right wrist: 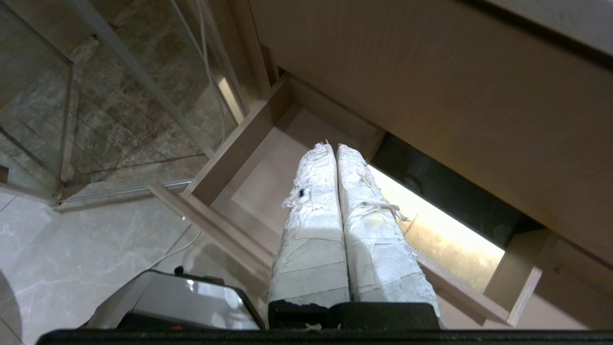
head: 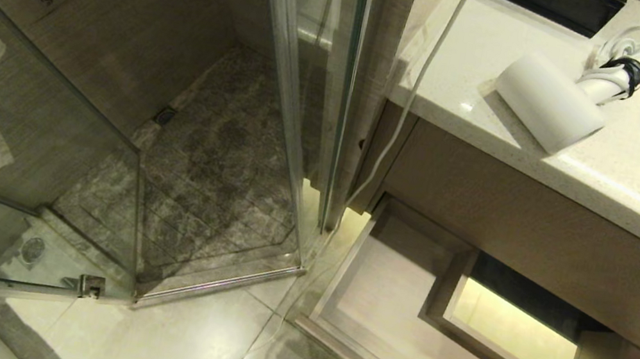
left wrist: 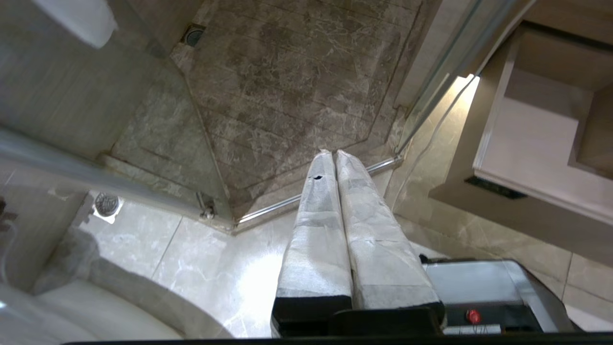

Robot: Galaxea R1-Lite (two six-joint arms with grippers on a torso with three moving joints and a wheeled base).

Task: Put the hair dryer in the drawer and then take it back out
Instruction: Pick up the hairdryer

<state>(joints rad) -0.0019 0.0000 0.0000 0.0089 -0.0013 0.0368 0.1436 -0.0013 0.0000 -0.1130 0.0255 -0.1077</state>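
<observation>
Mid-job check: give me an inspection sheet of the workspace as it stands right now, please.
Surface: pale stone vanity counter with a basin at the far right.
Job's things: hair dryer lies on the counter beside the basin; drawer below is pulled open, with no hair dryer in it.
Clutter: black box at the counter's back edge.
Grippers: left gripper shut, empty, hanging over the floor by the shower; right gripper shut, empty, above the open drawer.
Cables: dryer's white cord bundled on the handle under a black band; a thin white cable hangs from the counter's end.
Surroundings: glass shower enclosure, tiled floor.
</observation>
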